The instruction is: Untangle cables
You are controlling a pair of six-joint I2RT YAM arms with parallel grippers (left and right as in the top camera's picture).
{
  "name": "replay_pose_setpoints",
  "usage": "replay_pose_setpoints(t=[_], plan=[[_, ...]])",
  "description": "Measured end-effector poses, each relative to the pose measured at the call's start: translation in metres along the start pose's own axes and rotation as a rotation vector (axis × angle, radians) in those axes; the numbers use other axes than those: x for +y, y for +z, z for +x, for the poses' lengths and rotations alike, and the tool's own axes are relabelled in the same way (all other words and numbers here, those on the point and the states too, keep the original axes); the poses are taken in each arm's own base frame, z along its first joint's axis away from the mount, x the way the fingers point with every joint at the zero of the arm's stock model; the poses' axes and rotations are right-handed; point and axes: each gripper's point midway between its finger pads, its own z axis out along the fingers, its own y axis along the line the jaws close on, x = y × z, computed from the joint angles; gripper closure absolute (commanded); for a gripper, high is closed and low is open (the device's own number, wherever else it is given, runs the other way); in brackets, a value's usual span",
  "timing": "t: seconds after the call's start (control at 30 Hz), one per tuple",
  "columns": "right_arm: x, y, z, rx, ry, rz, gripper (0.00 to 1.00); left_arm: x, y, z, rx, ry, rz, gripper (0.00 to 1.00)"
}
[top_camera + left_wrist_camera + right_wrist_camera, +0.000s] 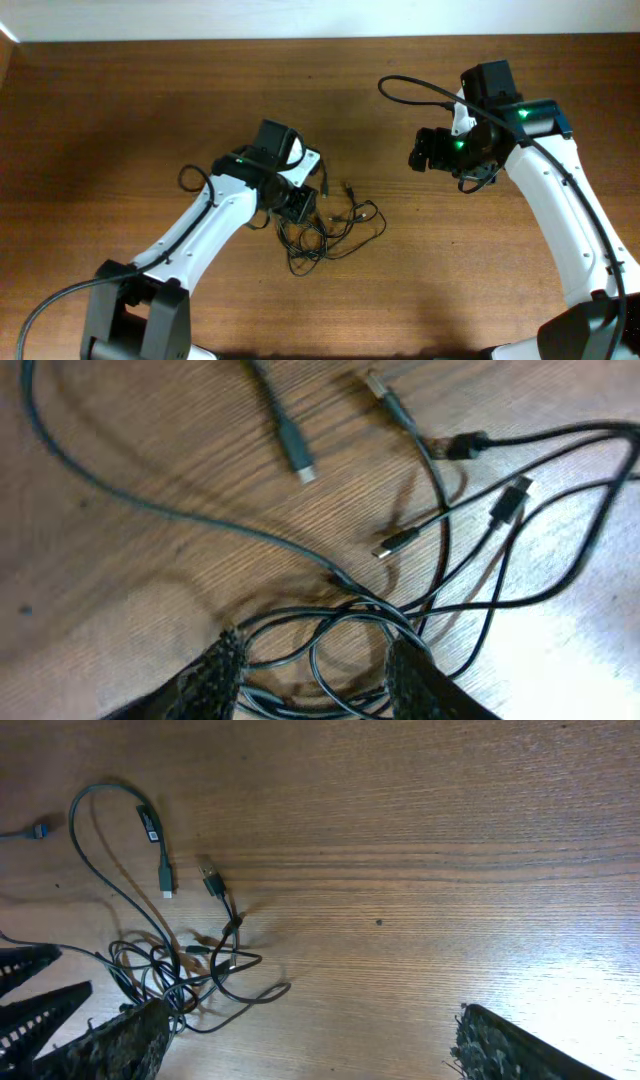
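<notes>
While the L gripper [315, 660] moves w/ jaws part-open above loops of the cables [283, 428], the R gripper [312, 1038] hangs wide open over the table [420, 840], well apart from them.

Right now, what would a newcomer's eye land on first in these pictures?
A tangled clump of thin black cables lies in the middle of the wooden table. The left gripper is above it, its fingers over the loops. The right gripper hangs open off to one side, clear of the clump.
</notes>
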Motion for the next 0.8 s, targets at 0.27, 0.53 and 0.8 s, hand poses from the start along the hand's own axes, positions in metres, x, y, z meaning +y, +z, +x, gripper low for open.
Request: replay_pose_setpoints(t=[0.27, 0.53, 0.8], plan=[[0.0, 0.0, 0.0, 0.0, -0.001, 0.0, 0.07, 0.001, 0.02, 0.02, 0.103, 0.102, 0.02, 0.5], [0.0, 0.0, 0.0, 0.0, -0.001, 0.0, 0.07, 0.013, 0.045, 0.034, 0.184, 0.248, 0.005, 0.51], [0.0, 0.0, -0.001, -0.002, -0.002, -0.001, 0.07, 0.027, 0.066, 0.036, 0.213, 0.269, -0.035, 1.0]])
